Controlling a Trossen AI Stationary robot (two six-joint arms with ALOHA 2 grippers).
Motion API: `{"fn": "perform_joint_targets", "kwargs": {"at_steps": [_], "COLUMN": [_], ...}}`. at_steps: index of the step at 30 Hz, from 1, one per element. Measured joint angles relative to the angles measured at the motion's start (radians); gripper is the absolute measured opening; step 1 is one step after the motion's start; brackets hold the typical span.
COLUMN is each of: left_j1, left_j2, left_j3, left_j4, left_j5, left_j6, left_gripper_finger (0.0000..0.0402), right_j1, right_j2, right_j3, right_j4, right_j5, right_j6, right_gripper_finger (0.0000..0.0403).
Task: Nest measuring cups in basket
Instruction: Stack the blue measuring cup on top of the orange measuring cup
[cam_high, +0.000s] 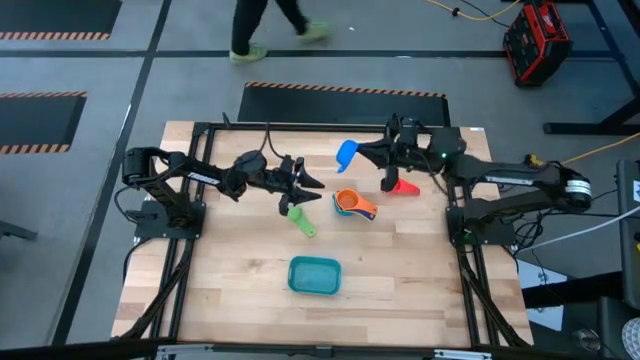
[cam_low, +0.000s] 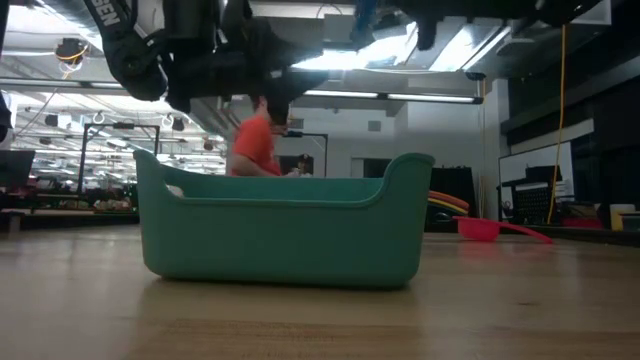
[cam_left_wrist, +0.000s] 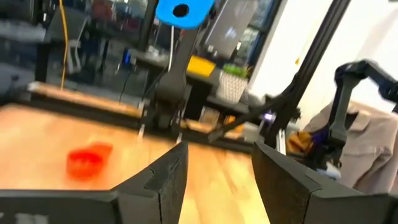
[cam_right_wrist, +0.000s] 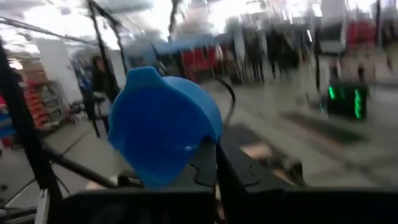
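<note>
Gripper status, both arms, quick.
Left gripper: open, holding nothing, above the green cup.
Right gripper: shut on the blue cup, raised above the table.

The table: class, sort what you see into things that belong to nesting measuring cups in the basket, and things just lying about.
Belongs to the job:
- basket
- blue cup, held by the right gripper
- green cup, near the open left gripper
- orange-topped cup stack
- red cup

Just lying about:
- red case on the floor
- person beyond the table

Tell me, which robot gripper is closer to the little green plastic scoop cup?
Left. The left gripper hangs open right beside the green plastic scoop cup; the right gripper is farther across the table, shut on a blue plastic cup.
</note>
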Motion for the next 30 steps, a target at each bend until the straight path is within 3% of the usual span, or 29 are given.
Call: {"fn": "perform_joint_targets", "kwargs": {"at_steps": [7, 14, 17, 23, 30], "left_j1": [0.000, 0.000, 0.000, 0.000, 0.000], "left_j2": [0.000, 0.000, 0.000, 0.000, 0.000], "left_j3": [0.000, -0.001, -0.001, -0.001, -0.001], "left_j4": [-0.134, -0.173, -0.172, -0.172, -0.172], "left_j5": [-0.004, -0.012, -0.012, -0.034, -0.034], "left_j6": [0.045, 0.053, 0.054, 0.054, 0.054], "left_gripper_finger": [0.0170, 0.0170, 0.0170, 0.0170, 0.0170], "right_j1": [-0.056, -0.060, -0.059, -0.059, -0.059], "right_j2": [-0.050, 0.076, 0.149, 0.292, 0.420], "right_j3": [0.183, 0.470, 0.522, 0.527, 0.525], "right_j4": [-0.508, -1.009, -1.100, -1.165, -1.256], "right_j5": [-0.001, -0.001, -0.009, -0.131, -0.156], "right_j6": [0.073, 0.074, 0.077, 0.081, 0.077], "right_gripper_finger": [0.0001, 0.0001, 0.0004, 0.0003, 0.0004]}}
